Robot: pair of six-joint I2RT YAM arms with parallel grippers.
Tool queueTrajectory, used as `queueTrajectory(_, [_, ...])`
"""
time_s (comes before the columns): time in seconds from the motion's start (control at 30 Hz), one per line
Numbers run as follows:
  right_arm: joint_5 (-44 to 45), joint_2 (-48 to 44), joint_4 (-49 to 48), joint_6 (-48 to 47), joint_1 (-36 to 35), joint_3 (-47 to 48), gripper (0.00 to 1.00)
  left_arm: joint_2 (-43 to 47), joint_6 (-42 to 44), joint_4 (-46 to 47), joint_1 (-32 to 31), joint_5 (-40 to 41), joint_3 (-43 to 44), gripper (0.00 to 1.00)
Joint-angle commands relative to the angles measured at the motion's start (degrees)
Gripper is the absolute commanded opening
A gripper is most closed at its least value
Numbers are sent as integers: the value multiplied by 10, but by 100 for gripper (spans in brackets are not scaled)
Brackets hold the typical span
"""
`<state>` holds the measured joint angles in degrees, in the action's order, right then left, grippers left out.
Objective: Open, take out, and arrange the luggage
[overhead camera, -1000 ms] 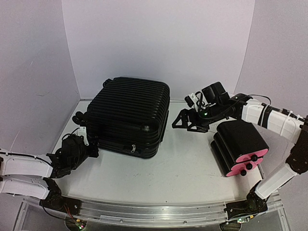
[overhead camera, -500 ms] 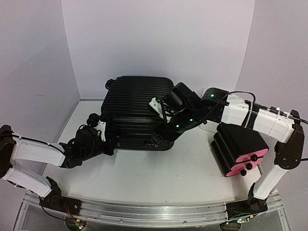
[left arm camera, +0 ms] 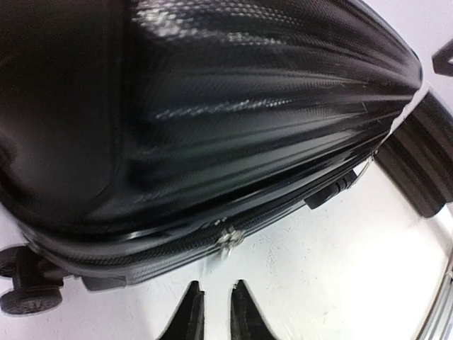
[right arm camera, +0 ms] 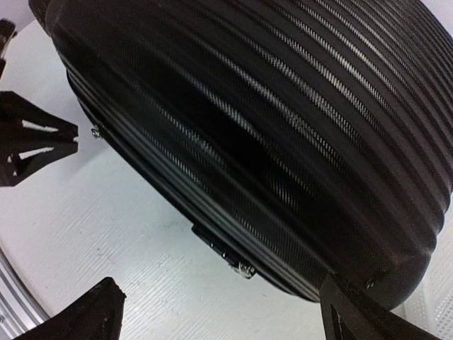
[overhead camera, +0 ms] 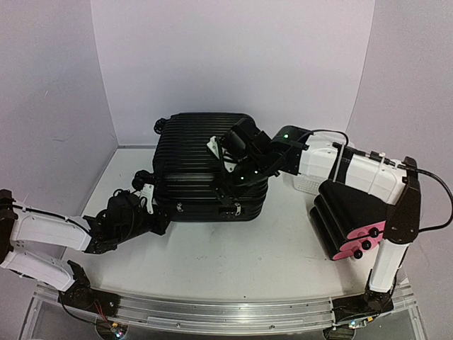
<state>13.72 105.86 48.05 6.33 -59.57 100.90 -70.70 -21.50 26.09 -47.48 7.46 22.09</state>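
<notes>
left tool (left arm camera: 216,313) barely parted, empty | right tool (right arm camera: 217,292) wide by luggage (overhead camera: 205,163) | risk: narrow tips miss zipper pull (left arm camera: 228,239), shell skids

- The left arm (overhead camera: 49,228) lies low and stretches forward; the left gripper (left arm camera: 212,312) has its jaws only a little apart, holding nothing.
- The right arm (overhead camera: 357,173) reaches across to the left; the right gripper (right arm camera: 219,290) has its jaws spread wide.

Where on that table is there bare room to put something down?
The wide strip of table in front of the luggage, between the left arm and the pink-fronted box. Behind it, luggage, right arm and box crowd together.
</notes>
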Motion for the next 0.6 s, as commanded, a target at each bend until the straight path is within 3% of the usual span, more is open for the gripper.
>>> queueTrajectory(0.0, [49, 43, -27, -31, -2, 74, 98, 27, -1, 30, -2, 17, -15, 22])
queueTrajectory(0.13, [45, 79, -27, -30, -1, 111, 98, 23, 8, 40, -3, 19, -17, 48])
queueTrajectory(0.23, [37, 93, -27, -19, 3, 125, 98, 5, 40, 99, -9, 21, -28, 79])
queueTrajectory(0.27, [26, 96, -27, -12, 6, 128, 98, -4, 51, 129, -9, 23, -35, 82])
queueTrajectory(0.37, [1, 101, -26, 5, 10, 130, 98, -42, 72, 202, -9, 42, -42, 81])
queueTrajectory(0.57, [-12, 104, -27, 18, 11, 134, 98, -122, 63, 276, -15, 94, -34, 67])
